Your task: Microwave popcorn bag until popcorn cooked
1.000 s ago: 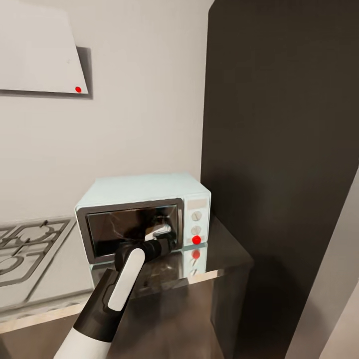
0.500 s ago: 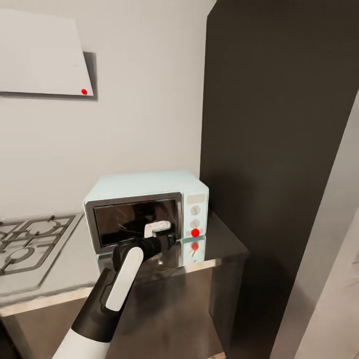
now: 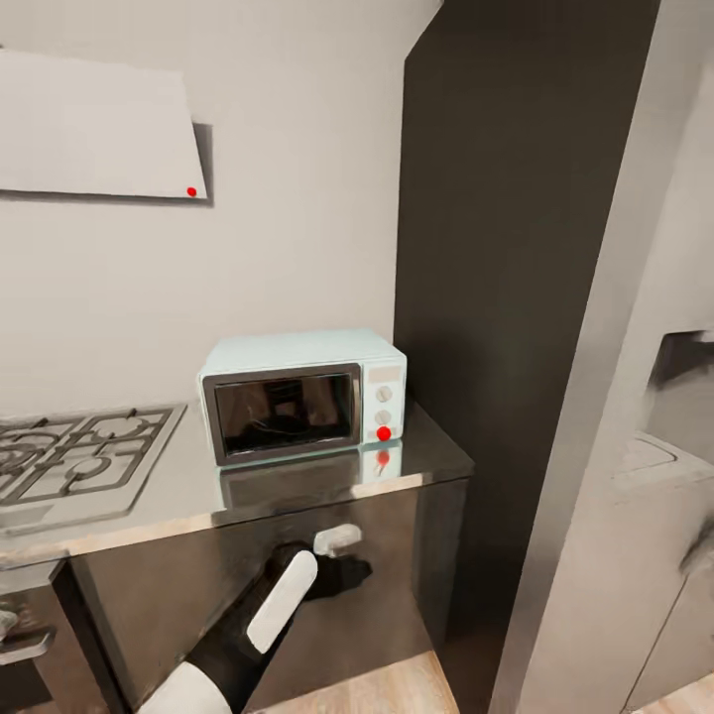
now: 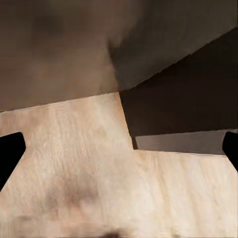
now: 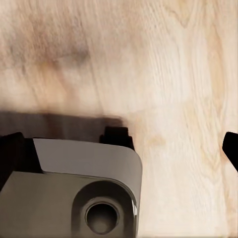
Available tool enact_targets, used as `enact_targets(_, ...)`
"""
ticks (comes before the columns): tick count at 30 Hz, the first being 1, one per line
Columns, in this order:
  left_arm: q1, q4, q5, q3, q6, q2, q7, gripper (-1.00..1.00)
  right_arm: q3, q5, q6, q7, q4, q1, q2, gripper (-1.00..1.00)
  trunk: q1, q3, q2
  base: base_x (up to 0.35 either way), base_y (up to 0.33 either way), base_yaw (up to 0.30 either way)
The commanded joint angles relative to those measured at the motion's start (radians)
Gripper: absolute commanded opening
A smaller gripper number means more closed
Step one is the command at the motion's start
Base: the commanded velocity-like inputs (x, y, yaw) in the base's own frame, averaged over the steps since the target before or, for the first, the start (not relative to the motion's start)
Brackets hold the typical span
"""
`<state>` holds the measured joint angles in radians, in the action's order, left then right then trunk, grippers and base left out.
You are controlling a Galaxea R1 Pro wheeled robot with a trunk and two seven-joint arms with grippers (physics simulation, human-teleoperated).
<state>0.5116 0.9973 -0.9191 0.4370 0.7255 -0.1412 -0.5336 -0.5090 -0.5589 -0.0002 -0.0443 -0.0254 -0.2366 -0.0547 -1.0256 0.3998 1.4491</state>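
- The microwave [image 3: 305, 395] sits shut on the countertop [image 3: 188, 486], its red light [image 3: 383, 433] lit, a gas hob [image 3: 74, 458] beside it.
- The left gripper [image 3: 342, 557] hangs low before the dark cabinet front [image 3: 159, 595], fingers spread wide apart, empty.
- The right gripper's fingertips [image 5: 229, 148] stand apart over the wooden floor [image 5: 173, 74].

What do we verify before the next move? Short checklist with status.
1. Microwave door shut: ok.
2. Microwave sits squarely on the countertop: ok.
3. Indicator light is red; whether that means heating: cannot tell.
4. Popcorn bag inside: cannot tell through the dark glass.
5. Left gripper away from the door, low by the cabinet front, jaws open and empty: ok.
6. Right gripper jaws open, empty, pointing at the wooden floor: ok.
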Motion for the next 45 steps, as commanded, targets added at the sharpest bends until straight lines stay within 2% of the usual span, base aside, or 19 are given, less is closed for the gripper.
enact_targets(1, 0.001, -0.239, -0.005, 0.005, -0.133, 0.0, -0.009, 1.0, -0.009, -0.009, 0.0, -0.002, 0.001, -0.001, 0.0, 1.0, 0.001, 0.001, 0.001, -0.245, 0.0, 0.0)
enact_targets(2, 0.001, -0.34, -0.003, 0.009, -0.192, -0.001, -0.008, 1.0, -0.01, -0.01, 0.001, -0.002, 0.001, -0.001, 0.001, 1.0, 0.001, 0.001, 0.001, -0.177, 0.0, 0.0)
enact_targets(3, 0.001, -0.553, -0.001, 0.019, -0.299, 0.0, 0.005, 1.0, -0.01, -0.013, 0.005, -0.003, 0.003, -0.001, 0.003, 1.0, 0.001, 0.001, 0.001, -0.058, 0.0, 0.0)
enact_targets(5, 0.001, -0.665, -0.001, 0.021, -0.333, 0.001, 0.042, 1.0, -0.011, -0.014, 0.007, -0.004, 0.005, -0.001, 0.004, 1.0, 0.001, 0.001, 0.001, -0.033, 0.0, 0.0)
enact_targets(6, 0.001, -0.859, -0.002, 0.022, -0.372, 0.007, 0.177, 1.0, -0.01, -0.015, 0.011, -0.009, 0.034, -0.001, 0.01, 1.0, 0.001, 0.001, 0.001, -0.01, 0.0, 0.0)
enact_targets(8, -0.005, -0.943, -0.006, 0.022, -0.421, 0.027, 0.26, 1.0, -0.01, -0.015, 0.02, -0.014, 0.091, -0.001, 0.015, 1.0, 0.001, 0.001, 0.001, -0.005, 0.0, 0.0)
enact_targets(11, -0.091, -0.986, -0.014, 0.021, -0.527, 0.097, 0.319, 1.0, -0.002, -0.014, 0.091, -0.03, 0.228, -0.001, 0.019, 1.0, 0.001, 0.001, 0.001, -0.001, 0.0, 0.0)
enact_targets(15, -0.182, -0.996, -0.019, 0.019, -0.58, 0.13, 0.333, 1.0, 0.084, -0.012, 0.237, -0.161, 0.469, -0.001, 0.039, 1.0, 0.001, 0.001, 0.001, 0.0, 0.0, 0.0)
enact_targets(18, -0.231, -0.999, -0.024, 0.019, -0.666, 0.155, 0.334, 1.0, 0.167, -0.001, 0.604, -0.395, 0.831, -0.03, 0.081, 1.0, 0.001, 0.001, 0.001, 0.0, 0.0, 0.0)
enact_targets(19, -0.232, -0.999, -0.025, 0.018, -0.671, 0.155, 0.334, 1.0, 0.169, 0.0, 0.639, -0.413, 0.86, -0.047, 0.088, 1.0, 0.001, 0.001, 0.001, 0.0, 0.0, 0.0)
enact_targets(22, -0.235, -0.999, -0.033, 0.017, -0.688, 0.157, 0.334, 1.0, 0.177, 0.002, 0.863, -0.485, 1.012, -0.234, 0.13, 1.0, 0.001, 0.001, 0.001, 0.0, 0.0, 0.0)
enact_targets(27, -0.235, -0.999, -0.079, 0.017, -0.691, 0.158, 0.334, 1.0, 0.178, 0.044, 1.047, -0.55, 1.135, -0.457, 0.137, 1.0, 0.001, 0.001, 0.001, 0.0, 0.0, 0.0)
enact_targets(30, -0.236, -0.999, -0.095, 0.017, -0.692, 0.157, 0.334, 1.0, 0.187, 0.084, 1.047, -0.598, 1.273, -0.539, 0.136, 1.0, 0.001, 0.001, 0.001, 0.0, 0.0, 0.0)
enact_targets(34, -0.236, -0.998, -0.097, 0.017, -0.693, 0.156, 0.334, 1.0, 0.258, 0.1, 1.047, -0.612, 1.38, -0.579, 0.144, 1.0, 0.001, 0.001, 0.001, 0.0, 0.0, 0.0)
enact_targets(35, -0.236, -0.998, -0.098, 0.017, -0.693, 0.156, 0.335, 1.0, 0.269, 0.106, 1.047, -0.612, 1.391, -0.583, 0.156, 1.0, 0.001, 0.001, 0.001, 0.0, 0.0, 0.0)
enact_targets(36, -0.236, -0.997, -0.098, 0.017, -0.693, 0.156, 0.335, 1.0, 0.28, 0.112, 1.047, -0.608, 1.397, -0.586, 0.199, 1.0, 0.001, 0.001, 0.001, 0.0, 0.0, 0.0)
enact_targets(38, -0.236, -0.997, -0.097, 0.017, -0.693, 0.155, 0.335, 1.0, 0.285, 0.109, 1.047, -0.604, 1.394, -0.587, 0.227, 1.0, 0.001, 0.001, 0.001, 0.0, 0.0, 0.0)
enact_targets(43, -0.236, -0.997, -0.096, 0.018, -0.693, 0.151, 0.336, 1.0, 0.284, 0.115, 0.799, -0.571, 1.22, -0.583, 0.229, 1.0, 0.001, 0.001, 0.001, 0.0, 0.0, 0.0)
enact_targets(45, -0.235, -0.997, -0.096, 0.017, -0.693, 0.151, 0.336, 1.0, 0.28, 0.117, 0.634, -0.543, 1.018, -0.583, 0.229, 1.0, 0.001, 0.001, 0.001, 0.0, 0.0, 0.0)
